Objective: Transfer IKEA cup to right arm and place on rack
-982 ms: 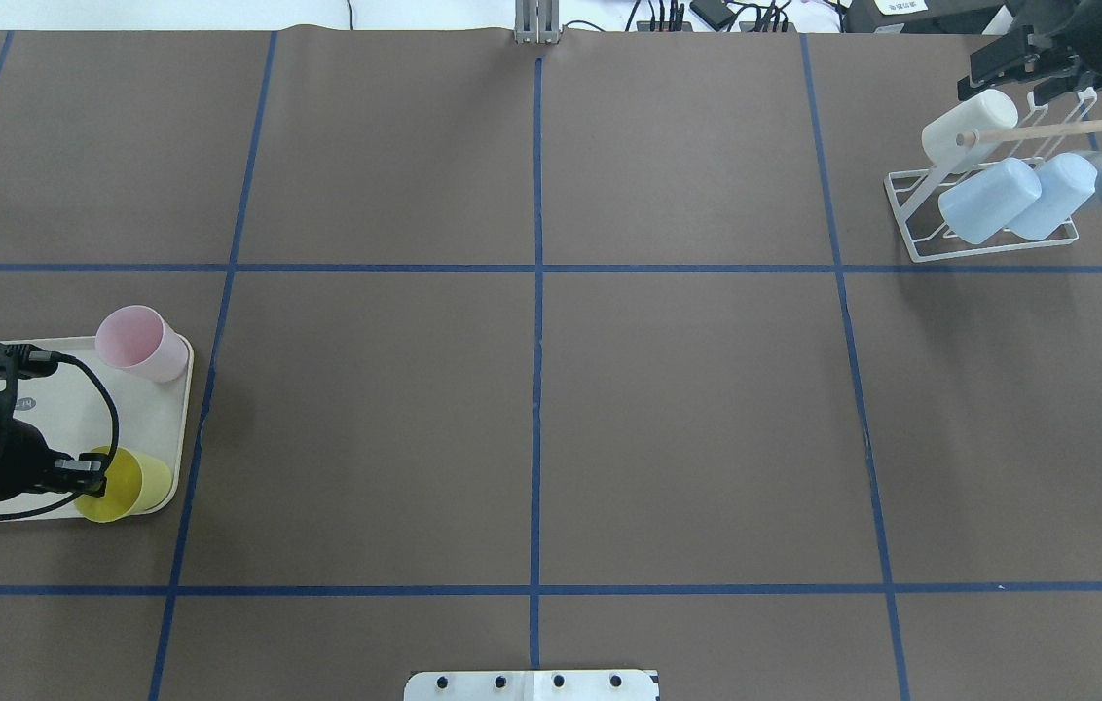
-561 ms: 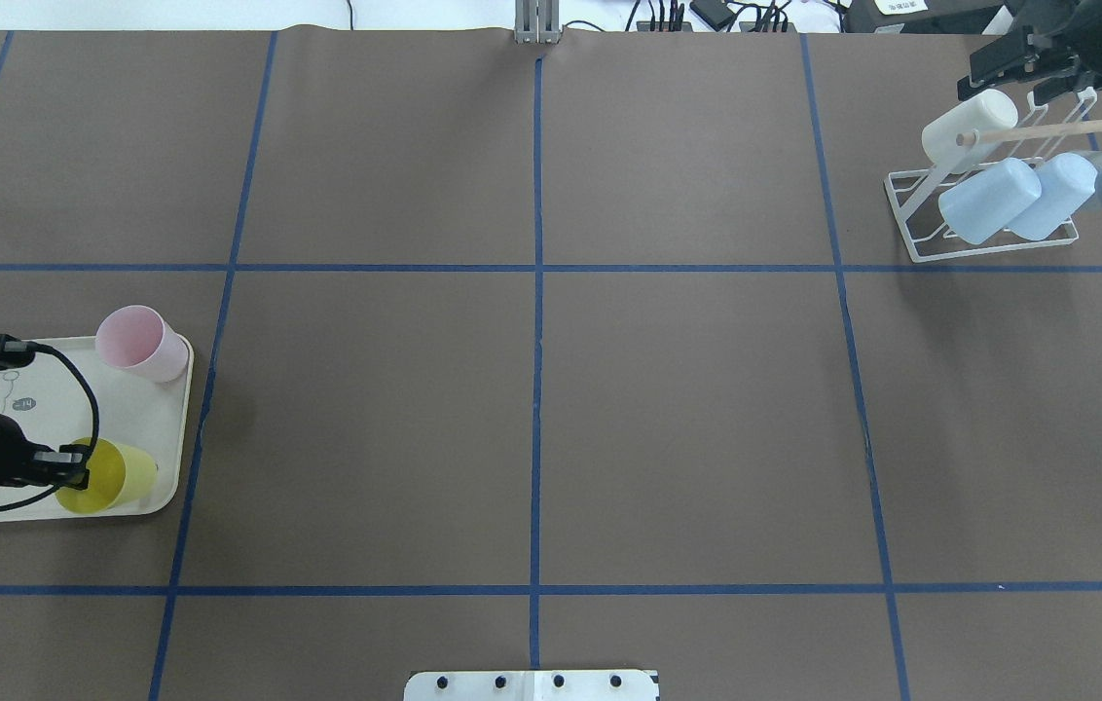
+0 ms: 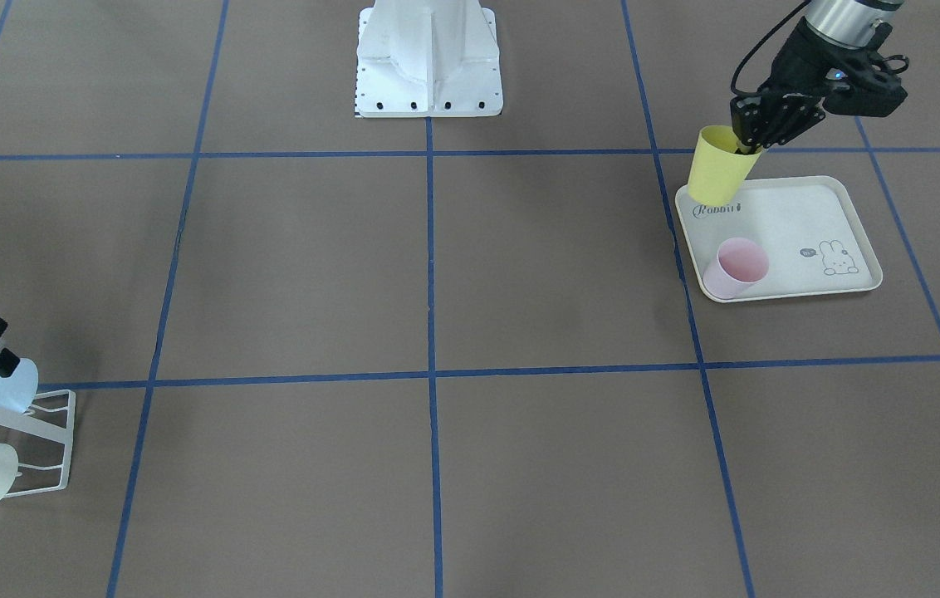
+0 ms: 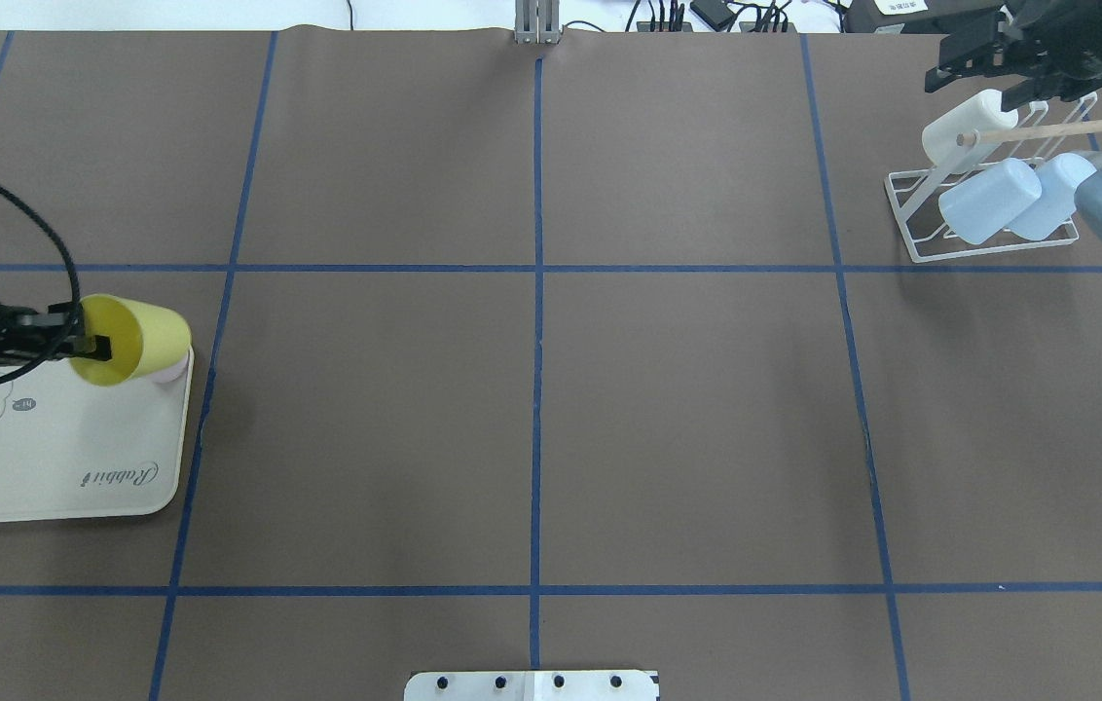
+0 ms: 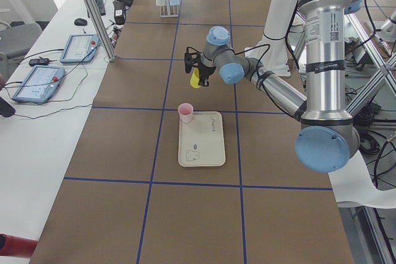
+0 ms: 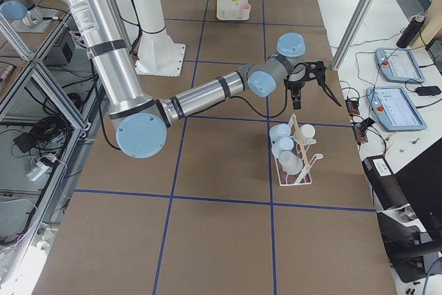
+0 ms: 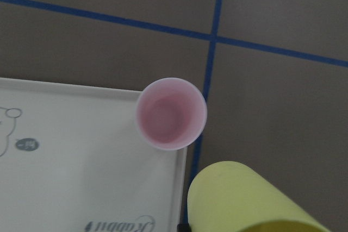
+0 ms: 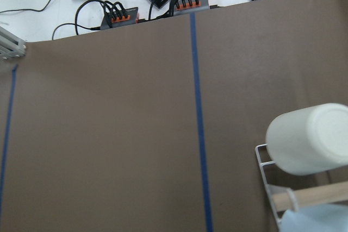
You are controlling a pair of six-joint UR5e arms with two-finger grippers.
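Left gripper (image 3: 746, 141) pinches the rim of the tapered yellow plastic cup (image 3: 717, 170) in midair; that thin hold could slip at handover. Right gripper (image 4: 999, 70) looks open, empty.

**A robotics lab**

A bench (image 4: 687, 419) covered in brown paper carries a blue tape grid (image 4: 537, 268). At one long edge of the bench, a white pedestal (image 3: 428, 58) bears two industrial robot arms (image 6: 103, 39). Beside the bench, white side tables (image 5: 43, 122) hold teach pendants (image 5: 37, 83). Aluminium posts (image 5: 93, 10) rise alongside the bench, and power strips (image 8: 187, 1) lie just past its far edge.
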